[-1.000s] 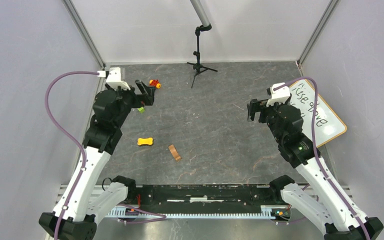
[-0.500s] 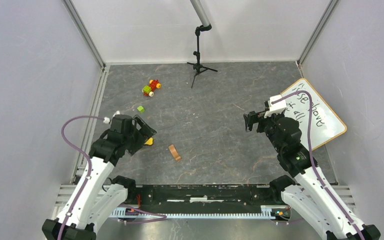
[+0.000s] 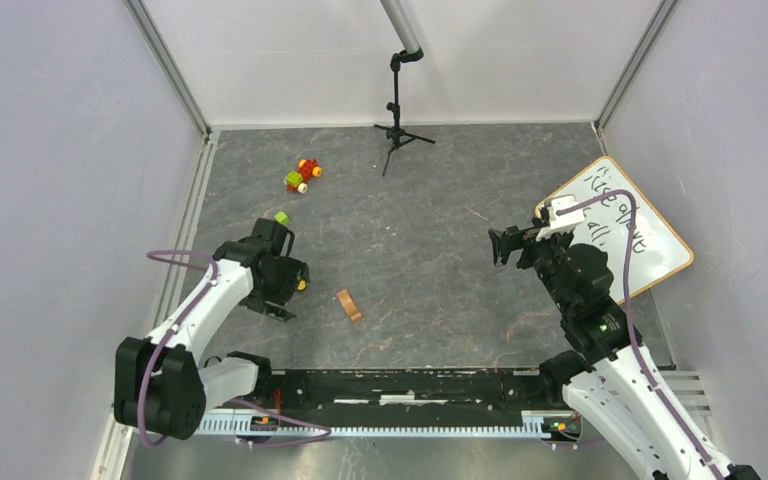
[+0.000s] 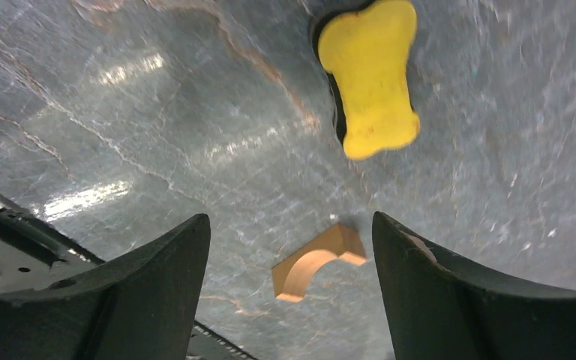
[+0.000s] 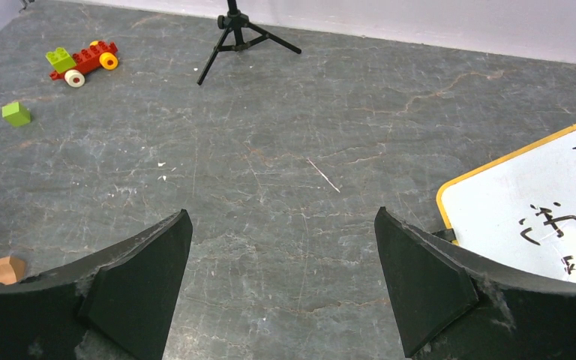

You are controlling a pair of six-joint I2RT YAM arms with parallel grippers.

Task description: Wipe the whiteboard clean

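The whiteboard [image 3: 650, 240] lies at the table's right edge, white with a tan frame and dark handwriting; its corner also shows in the right wrist view [image 5: 540, 202]. My right gripper [image 3: 503, 245] hovers just left of it, open and empty [image 5: 282, 213]. My left gripper [image 3: 290, 290] is low over the table at the near left, open, with nothing between its fingers [image 4: 291, 219]. Just beyond its tips lies a yellow bone-shaped piece [image 4: 371, 75] with a dark underside, mostly hidden under the arm in the top view.
A tan arch block [image 3: 348, 304] lies right of the left gripper [image 4: 319, 262]. A green cube [image 3: 281, 217] and a red toy car [image 3: 301, 176] sit farther back left. A black tripod [image 3: 397, 130] stands at the back centre. Walls close in both sides.
The left arm swung from the back left by the toy car toward the near side and dropped low beside the yellow piece. The right arm drifted slightly nearer.
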